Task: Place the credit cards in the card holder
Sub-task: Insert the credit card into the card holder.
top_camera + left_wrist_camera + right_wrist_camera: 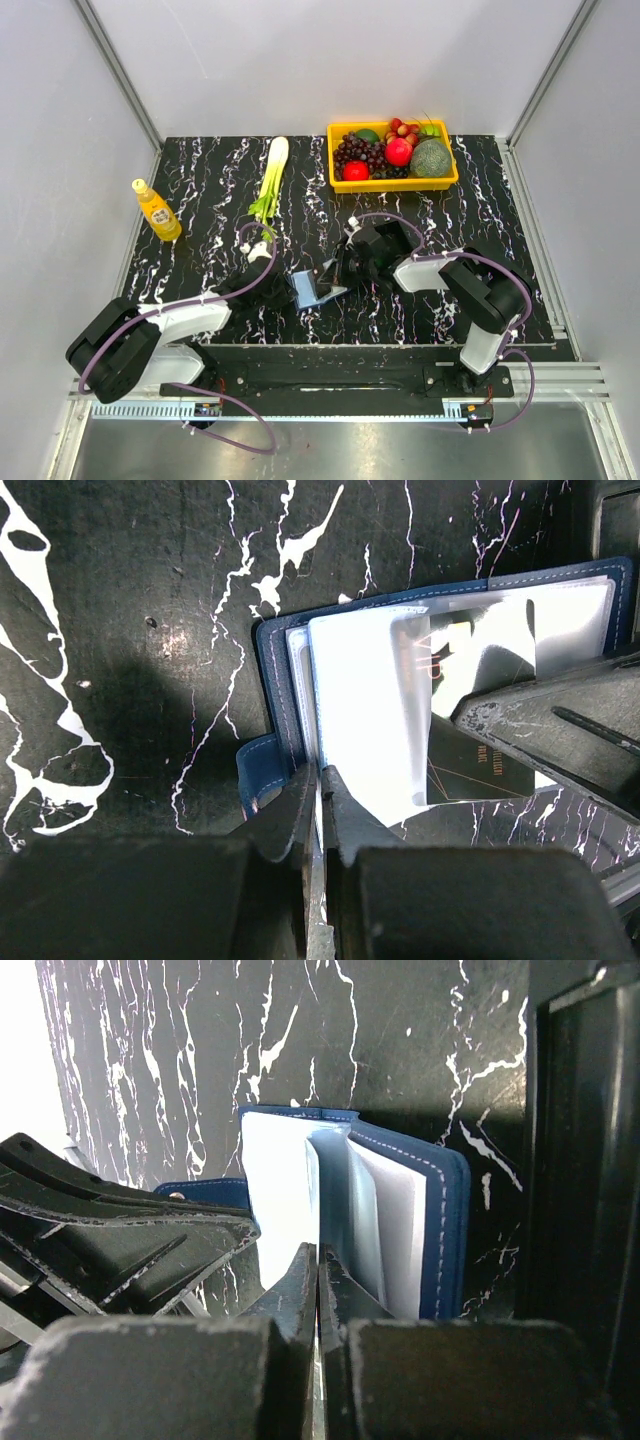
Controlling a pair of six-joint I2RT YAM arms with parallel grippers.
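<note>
We find the card holder [306,289] lying open on the counter [200,195], directly between both hands. The left hand [318,785] is pinched closed on a clear sleeve's edge. The right hand [318,1260] grips an inner leaf from the opposite side.

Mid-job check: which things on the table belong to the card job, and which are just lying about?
Job: card holder, open; left gripper and right gripper, each shut on one of its leaves; what looks like a dark card in a sleeve.
Lying about: yellow bottle, leek, yellow basket of fruit.
</note>
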